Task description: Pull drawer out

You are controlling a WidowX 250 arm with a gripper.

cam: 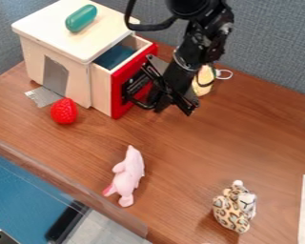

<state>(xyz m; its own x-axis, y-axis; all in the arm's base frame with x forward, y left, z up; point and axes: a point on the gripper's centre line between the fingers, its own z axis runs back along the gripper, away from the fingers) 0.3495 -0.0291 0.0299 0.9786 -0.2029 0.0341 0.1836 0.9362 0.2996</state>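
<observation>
We note the gripper (156,98) at twelve o'clock beside the partly open drawer's red front (118,95), presumably for outward pulling; its opening we cannot tell.

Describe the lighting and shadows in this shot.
Camera view: the toy box's pale top catches the most light, with a soft shadow beside the teal capsule-shaped toy; the open drawer is shaded inside; a dim shadow falls on the wooden tabletop beside the leopard-print plush.
</observation>
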